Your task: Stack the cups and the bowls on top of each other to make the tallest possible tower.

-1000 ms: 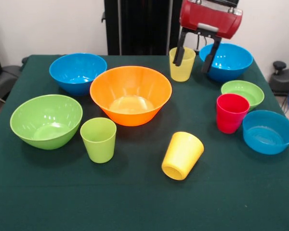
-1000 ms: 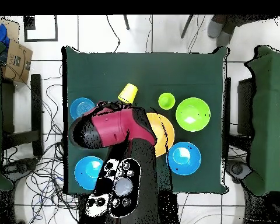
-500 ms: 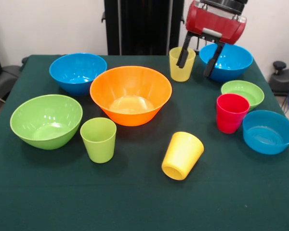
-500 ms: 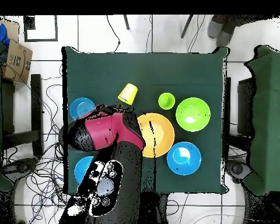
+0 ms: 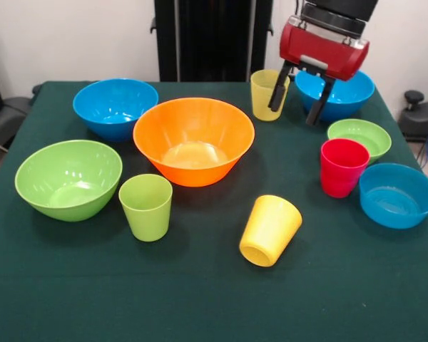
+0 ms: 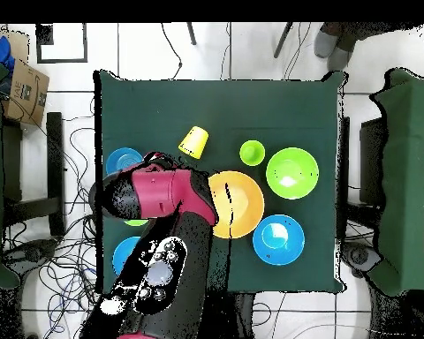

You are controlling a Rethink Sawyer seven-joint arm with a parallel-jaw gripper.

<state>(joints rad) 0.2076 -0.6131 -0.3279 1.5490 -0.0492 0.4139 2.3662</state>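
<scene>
Table (image 5: 200, 306) wears dark green cloth near white walls, and the open, empty gripper (image 5: 299, 100) has moved slightly right.

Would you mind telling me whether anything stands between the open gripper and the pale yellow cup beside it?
Nothing visible does. In the front view the gripper hangs open just beside the pale yellow cup, with one finger overlapping it.
</scene>
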